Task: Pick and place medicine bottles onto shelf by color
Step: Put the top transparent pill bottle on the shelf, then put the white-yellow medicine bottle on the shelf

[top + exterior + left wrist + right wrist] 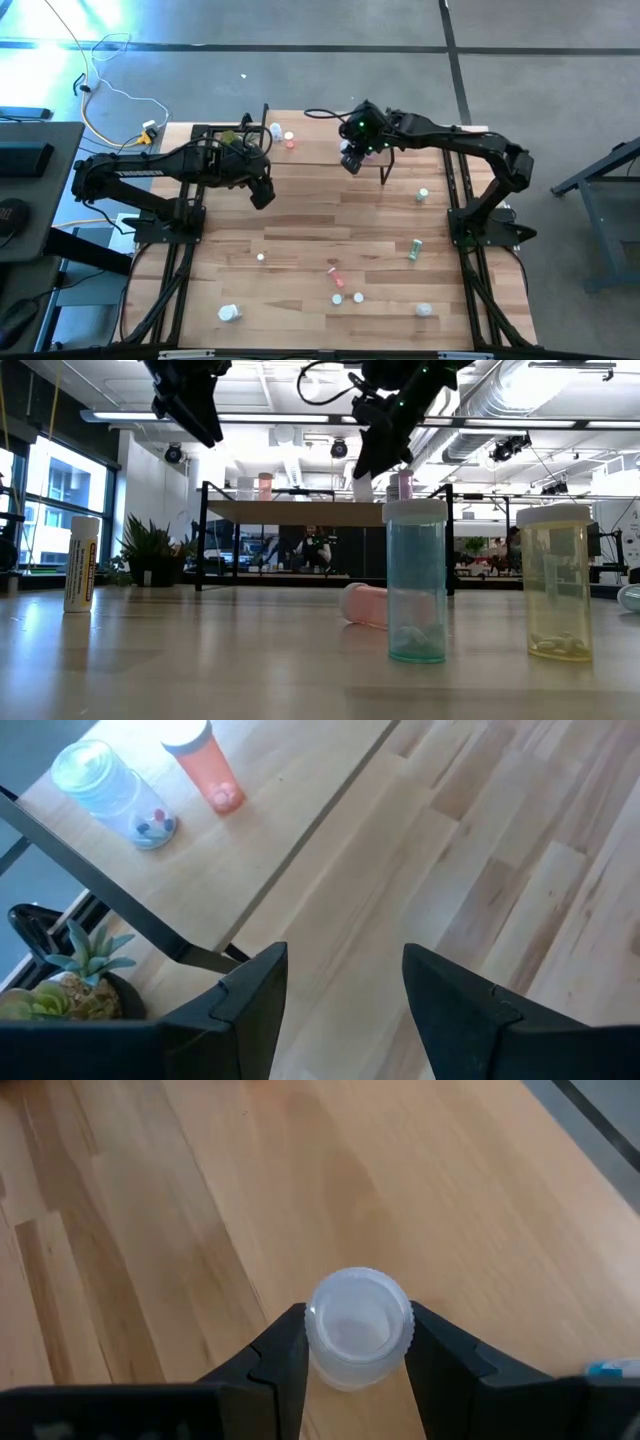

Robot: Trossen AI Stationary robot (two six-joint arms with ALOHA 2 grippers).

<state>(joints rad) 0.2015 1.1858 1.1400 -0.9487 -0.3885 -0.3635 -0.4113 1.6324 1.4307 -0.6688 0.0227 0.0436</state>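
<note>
Both fingers of the right gripper (355, 1355) pinch a white bottle (358, 1325); left gripper (340, 1000) spread, empty.

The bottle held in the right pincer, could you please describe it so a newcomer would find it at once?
Find the shelf at the table's far edge; the right pincer hangs at its right part. The bottle clamped between its fingers has a white ribbed cap, and it alone is off every surface.

Bright daylight flares at the overhead view's upper-left corner, while the near bottles (417, 582) look softly blurred.
</note>
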